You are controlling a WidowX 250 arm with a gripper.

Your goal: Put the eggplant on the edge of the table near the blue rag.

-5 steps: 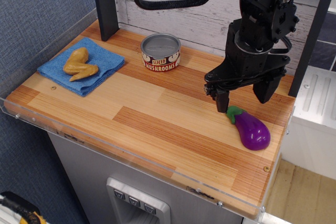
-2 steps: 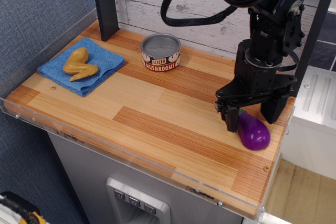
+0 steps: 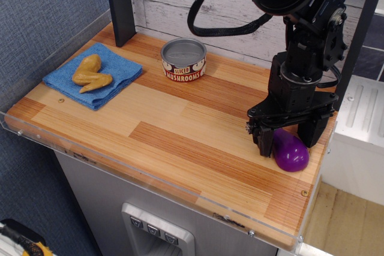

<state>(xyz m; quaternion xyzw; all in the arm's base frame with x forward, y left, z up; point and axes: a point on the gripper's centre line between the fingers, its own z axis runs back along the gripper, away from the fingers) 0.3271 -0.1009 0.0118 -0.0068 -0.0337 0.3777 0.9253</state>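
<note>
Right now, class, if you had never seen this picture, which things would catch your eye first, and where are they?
The black gripper stands over the glossy purple eggplant at the table's right end, fingers either side. Far left, a tan chicken-wing toy lies on the blue rag. A mushroom can stands near the back wall.

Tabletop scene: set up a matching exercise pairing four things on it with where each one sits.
Things:
1. eggplant
2. blue rag
3. mushroom can
4. tan toy

Places:
A. on the cloth
B. back middle of the table
C. right end, between the gripper's jaws
D. left end

Pairs: 1-C, 2-D, 3-B, 4-A
</note>
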